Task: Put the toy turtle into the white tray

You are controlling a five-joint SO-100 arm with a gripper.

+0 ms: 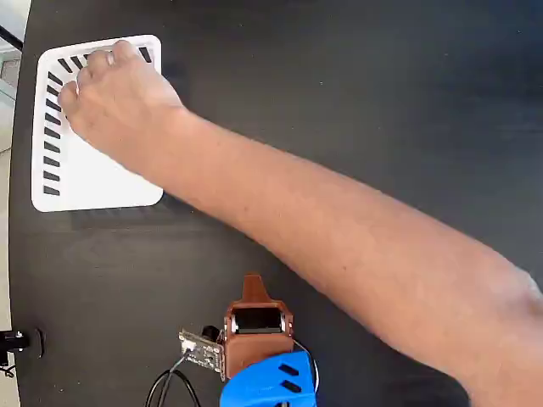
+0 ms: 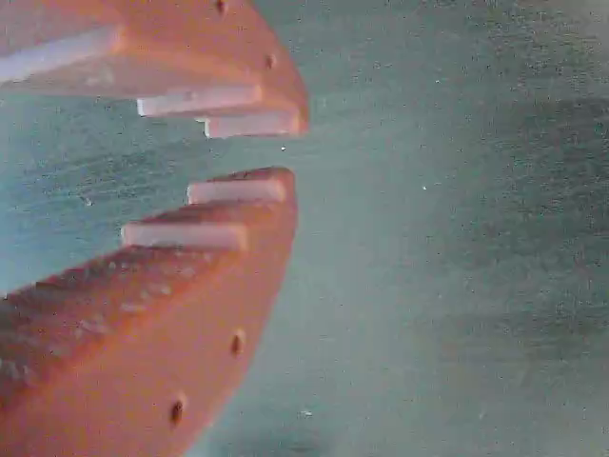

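Note:
The white tray (image 1: 93, 182) lies at the upper left of the black table (image 1: 356, 68) in the fixed view, with dark slots along its left and top edges. A person's hand (image 1: 110, 93) rests over the tray's upper half, and the forearm (image 1: 339, 246) runs in from the lower right. The toy turtle is hidden; I cannot tell if it is under the hand. My gripper (image 1: 252, 284) sits at the bottom centre, far from the tray. In the wrist view my gripper (image 2: 285, 150) holds nothing, its orange ridged fingers (image 2: 190, 286) drawn together to a narrow slit at the tips.
The forearm crosses the table diagonally between my arm and the tray. A small circuit board with cables (image 1: 199, 348) hangs beside the blue arm base (image 1: 271, 381). A small dark object (image 1: 13, 341) sits at the table's left edge.

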